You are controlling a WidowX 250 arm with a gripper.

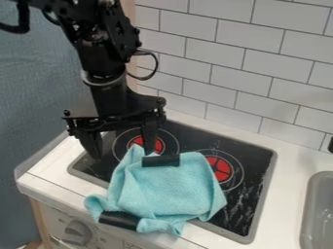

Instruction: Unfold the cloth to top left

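Gripper (121, 144): spread, fingers well apart, pointing down over stove (189, 137), upper L of view. R-hand finger (as viewed) is at upper edge of cloth (169, 187); contact n/d, can't tell. Cloth: lt. blue, folded & bunched, lies on front part of stove, w/ lower L portion over counter (289, 160) edge. Blk strips: 1 at cloth top (160, 160), 1 at lower L (120, 220). Red burner (222, 168) is partly covered by cloth. Sink (319, 211) at far R; knob (77, 234) on front panel, lower L.
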